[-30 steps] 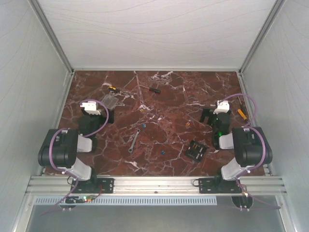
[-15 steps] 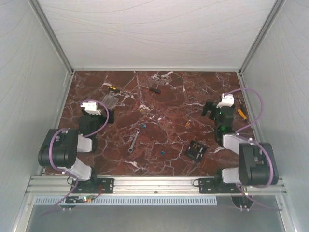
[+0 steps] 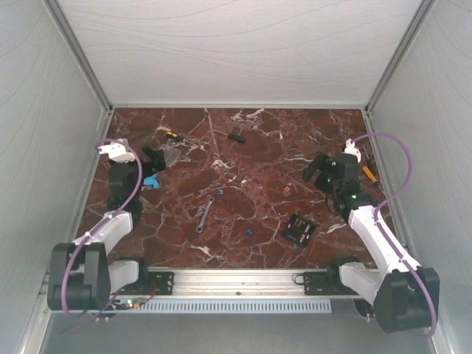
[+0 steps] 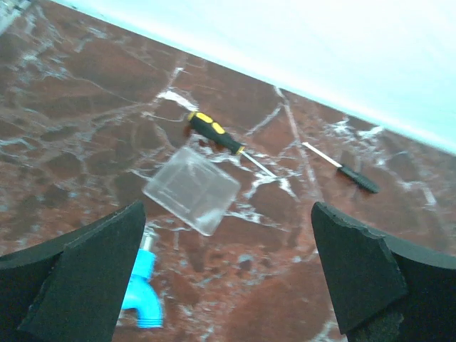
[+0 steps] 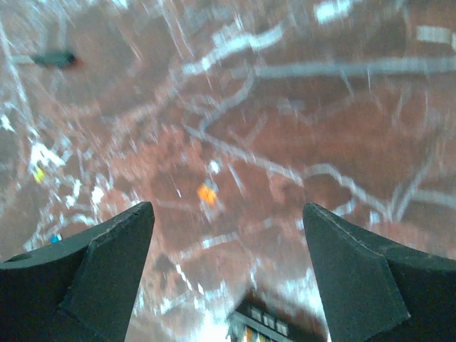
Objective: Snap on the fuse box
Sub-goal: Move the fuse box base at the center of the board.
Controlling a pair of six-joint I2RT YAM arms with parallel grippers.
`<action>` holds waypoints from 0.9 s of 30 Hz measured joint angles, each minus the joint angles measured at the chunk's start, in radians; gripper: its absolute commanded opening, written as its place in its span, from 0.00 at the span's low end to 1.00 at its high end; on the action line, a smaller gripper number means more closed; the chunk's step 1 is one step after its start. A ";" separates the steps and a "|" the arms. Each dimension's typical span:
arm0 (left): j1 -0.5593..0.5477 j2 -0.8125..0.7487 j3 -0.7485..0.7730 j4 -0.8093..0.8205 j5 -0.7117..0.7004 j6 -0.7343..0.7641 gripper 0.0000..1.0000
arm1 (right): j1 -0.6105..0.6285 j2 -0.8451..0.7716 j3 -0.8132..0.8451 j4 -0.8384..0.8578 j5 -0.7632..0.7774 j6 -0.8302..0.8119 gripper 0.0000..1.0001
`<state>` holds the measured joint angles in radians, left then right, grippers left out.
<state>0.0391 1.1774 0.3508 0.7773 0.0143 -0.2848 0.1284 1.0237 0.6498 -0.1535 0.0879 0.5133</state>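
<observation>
From above, the fuse box point(image 3: 300, 229) lay on the marble table point(image 3: 251, 177) near its front edge, right of centre, apart from both arms. The left gripper point(image 3: 153, 160) hung over the far left, near a clear cover point(image 3: 169, 154) and a blue piece point(image 3: 150, 181). The right gripper point(image 3: 320, 170) hung farther back than the box. A wrench point(image 3: 205, 214) lay mid-table.

Through the left wrist camera, those jaws stood spread wide, grasping nothing. The cover lay ahead of them, with a yellow-handled screwdriver point(image 4: 216, 137) just past it.

The right wrist view was blurred. Its jaws were parted and empty, and the fuse box showed at the bottom edge between them. A small orange bit point(image 5: 207, 194) lay farther out.
</observation>
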 measured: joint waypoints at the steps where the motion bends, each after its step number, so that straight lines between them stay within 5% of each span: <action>1: 0.000 -0.019 0.009 -0.027 0.008 -0.035 1.00 | 0.000 -0.009 0.000 -0.062 -0.007 0.023 0.81; 8: -0.024 -0.053 0.030 -0.210 0.159 -0.272 1.00 | 0.001 -0.164 -0.034 -0.395 -0.041 0.097 0.69; 13: -0.195 -0.048 0.075 -0.345 0.210 -0.326 1.00 | 0.039 -0.193 -0.049 -0.513 -0.058 0.161 0.64; 27: -0.370 0.024 0.089 -0.465 0.254 -0.305 1.00 | 0.189 -0.079 -0.100 -0.571 -0.031 0.260 0.60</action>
<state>-0.3305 1.2018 0.4400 0.3126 0.2684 -0.5900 0.3172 0.9447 0.5495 -0.7250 0.0570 0.7734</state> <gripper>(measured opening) 0.996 0.574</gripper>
